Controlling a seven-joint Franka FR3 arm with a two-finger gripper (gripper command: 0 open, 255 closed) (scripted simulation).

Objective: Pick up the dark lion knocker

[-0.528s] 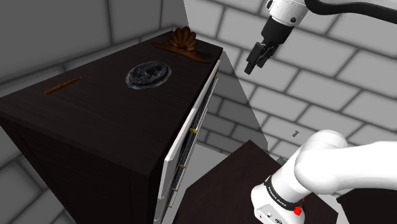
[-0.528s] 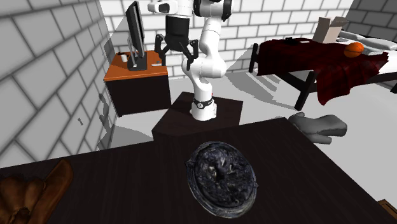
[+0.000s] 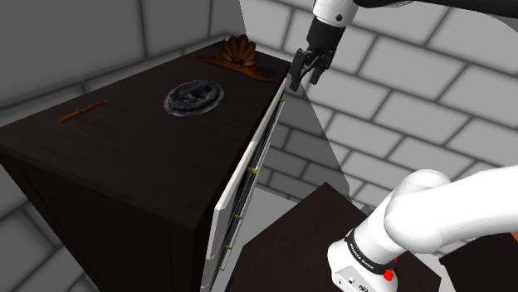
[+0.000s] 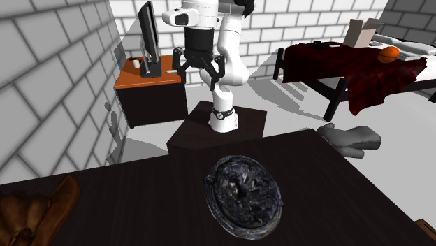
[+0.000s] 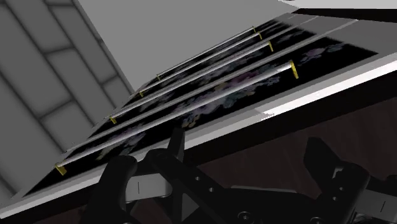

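Tabletop (image 3: 116, 141): dark, carrying the knocker.
Knocker (image 3: 193, 98): lying flat near the tabletop's middle (a dark, mottled round disc).
Tool (image 3: 305, 76): hanging in the air by the tabletop's drawer-side edge, well apart from the knocker, fingers standing apart and gripping nothing.

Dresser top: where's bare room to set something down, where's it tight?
Largest bare patch: dresser top from the lion knocker to the shoulder view's lower corner. Smaller strip between knocker and brown stick. Tight at the far corner: carved brown piece, gripper alongside.
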